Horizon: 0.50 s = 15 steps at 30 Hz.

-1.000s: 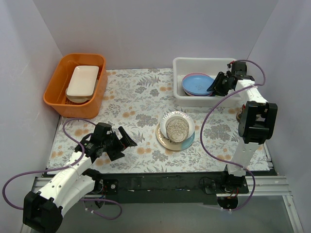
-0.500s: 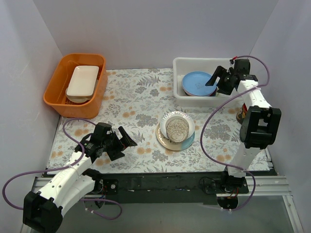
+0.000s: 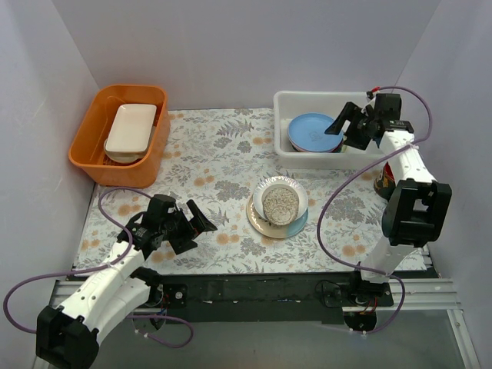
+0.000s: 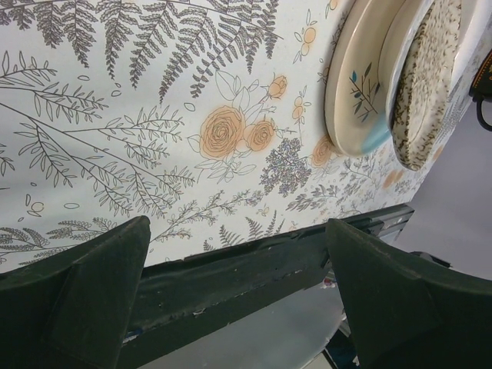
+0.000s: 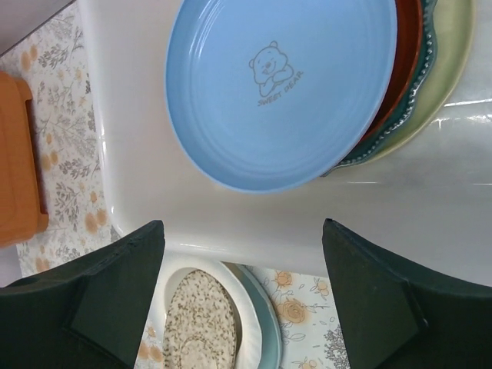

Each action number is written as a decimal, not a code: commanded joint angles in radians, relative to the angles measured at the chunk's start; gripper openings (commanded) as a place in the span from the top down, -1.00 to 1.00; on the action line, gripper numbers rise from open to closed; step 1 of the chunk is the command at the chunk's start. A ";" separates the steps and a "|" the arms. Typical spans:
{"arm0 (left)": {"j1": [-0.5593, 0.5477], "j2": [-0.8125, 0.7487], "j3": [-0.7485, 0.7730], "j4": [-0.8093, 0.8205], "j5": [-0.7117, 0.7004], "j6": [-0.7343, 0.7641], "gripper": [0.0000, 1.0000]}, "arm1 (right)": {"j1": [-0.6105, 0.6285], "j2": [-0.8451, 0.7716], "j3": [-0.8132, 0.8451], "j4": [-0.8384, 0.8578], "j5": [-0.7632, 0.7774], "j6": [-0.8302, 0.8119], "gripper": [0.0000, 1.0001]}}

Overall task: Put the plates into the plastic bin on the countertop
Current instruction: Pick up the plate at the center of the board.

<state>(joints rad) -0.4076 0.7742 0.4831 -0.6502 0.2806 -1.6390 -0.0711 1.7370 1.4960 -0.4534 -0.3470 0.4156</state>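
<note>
The right gripper (image 3: pixel 347 128) hangs over the right half of the plastic bin (image 3: pixel 293 98) at the far right of the countertop (image 3: pixel 223 157); its jaws stand wide apart with nothing between them, and in the right wrist view both dark fingers (image 5: pixel 115 296) frame the bin's near wall without touching a plate. Inside the bin, toward its left end, lies a light blue plate (image 5: pixel 277 84) printed with a small bear; it rests on top of a red-brown plate (image 5: pixel 409 54), a teal scalloped plate (image 5: pixel 427 73) and a pale green plate (image 5: pixel 455 65), of which only the edges show on one side.

On the countertop, near the middle and just in front of the bin, sits a second stack; a speckled plate (image 3: pixel 280 201) lies uppermost, tilted inside a white plate (image 3: pixel 295 190), with a cream floral plate (image 3: pixel 258 219) below and a blue rim showing at the stack's near right edge.

The left gripper (image 3: pixel 194 223) is low over the near left part of the countertop, pointing toward that stack and well apart from it; its jaws are spread wide and hold nothing; the left wrist view shows its fingers (image 4: pixel 84 300) on either side of bare leaf print, the stack off at the upper right.

At the far left stands an orange tub (image 3: pixel 91 150) holding a white rectangular dish (image 3: pixel 131 127).
</note>
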 commanded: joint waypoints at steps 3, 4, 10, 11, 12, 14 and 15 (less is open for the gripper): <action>0.000 -0.016 0.003 0.001 0.017 0.001 -0.96 | 0.037 -0.122 -0.060 0.012 -0.035 0.002 -0.79; 0.000 -0.015 0.003 0.001 0.017 0.002 -0.96 | 0.043 -0.132 -0.080 0.012 -0.037 0.002 -0.79; 0.000 0.002 0.008 0.014 0.019 0.005 -0.96 | 0.106 -0.211 -0.160 0.002 -0.055 0.005 -0.77; 0.000 0.005 0.011 0.017 0.019 0.008 -0.96 | 0.113 -0.235 -0.198 0.002 -0.060 0.006 -0.76; 0.000 0.014 0.011 0.018 0.019 0.007 -0.96 | 0.125 -0.250 -0.224 0.030 -0.070 0.020 -0.76; 0.000 0.019 0.011 0.026 0.020 0.008 -0.96 | 0.139 -0.286 -0.288 0.041 -0.076 0.028 -0.74; 0.000 0.023 0.011 0.029 0.022 0.008 -0.96 | 0.155 -0.295 -0.305 0.042 -0.073 0.028 -0.73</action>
<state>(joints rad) -0.4076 0.7883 0.4831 -0.6479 0.2829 -1.6386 0.0479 1.5082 1.2728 -0.4389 -0.3931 0.4240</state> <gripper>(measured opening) 0.981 0.872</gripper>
